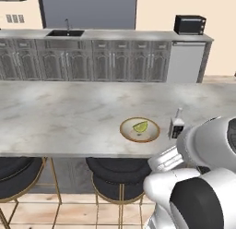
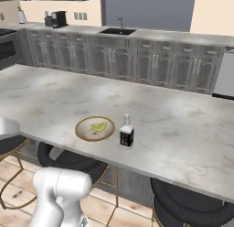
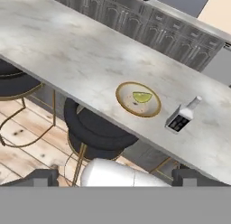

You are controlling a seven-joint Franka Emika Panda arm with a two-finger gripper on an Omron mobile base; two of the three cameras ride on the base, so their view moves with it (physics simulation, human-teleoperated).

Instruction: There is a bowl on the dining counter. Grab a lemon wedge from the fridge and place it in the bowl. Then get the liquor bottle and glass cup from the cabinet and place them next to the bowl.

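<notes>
We see the dining counter [image 3: 67, 42] stretch wide ahead of our gripper [image 3: 115, 178], with broad bare marble beyond its near edge. The bowl [image 3: 138, 99] sits just inside that edge, the lemon wedge [image 3: 142, 97] in it, the liquor bottle [image 3: 182, 115] just beside. Our gripper hangs back over the stools [image 3: 97, 126], spread wide, holding nothing.

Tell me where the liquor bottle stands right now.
The liquor bottle stands upright on the dining counter, near its front edge, just right of the bowl holding the lemon wedge in the right base view.
</notes>
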